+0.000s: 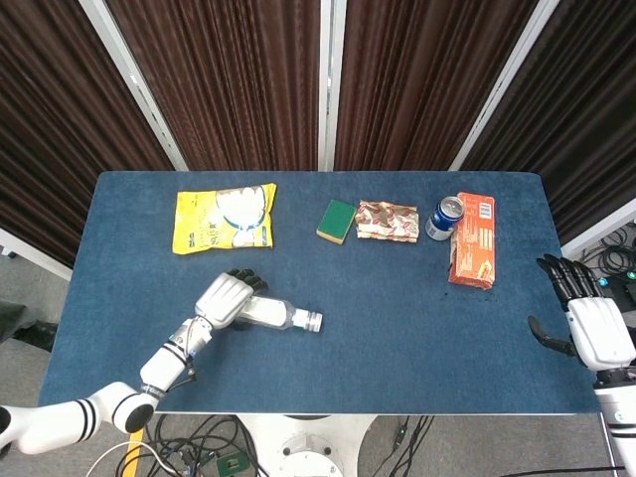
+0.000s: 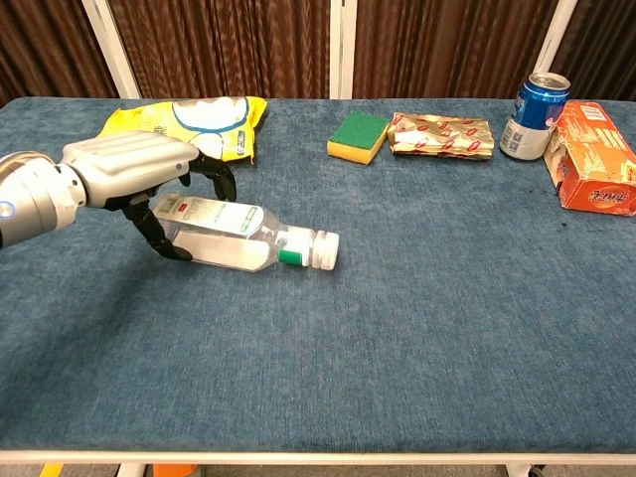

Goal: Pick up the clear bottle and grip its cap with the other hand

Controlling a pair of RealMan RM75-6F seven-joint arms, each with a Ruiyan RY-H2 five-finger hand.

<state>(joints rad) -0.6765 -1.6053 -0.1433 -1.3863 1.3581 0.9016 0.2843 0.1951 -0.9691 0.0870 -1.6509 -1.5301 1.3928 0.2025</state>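
The bottle [image 1: 270, 313] [image 2: 237, 234] lies on its side on the blue worktop [image 1: 397, 328] [image 2: 447, 328], left of centre, its white cap [image 1: 313, 320] [image 2: 327, 249] pointing to the right. The left hand [image 1: 227, 298] [image 2: 139, 169] sits over the bottle's base end, fingers [image 2: 214, 174] arched over the far side and the thumb [image 2: 159, 238] hooked under the near side, so it cups the bottle (whether the grip is tight I cannot tell, and the bottle rests on the worktop). The right hand [image 1: 591, 323] hangs off the worktop's right edge, fingers spread and holding nothing; only the head view shows it. Along the back lie a yellow bag [image 1: 224, 219] [image 2: 179, 129], a sponge [image 1: 338, 221] [image 2: 359, 136], a foil packet [image 1: 388, 221] [image 2: 440, 135], a can [image 1: 444, 219] [image 2: 537, 114] and, just beside the can, an orange box [image 1: 472, 240] [image 2: 594, 169].
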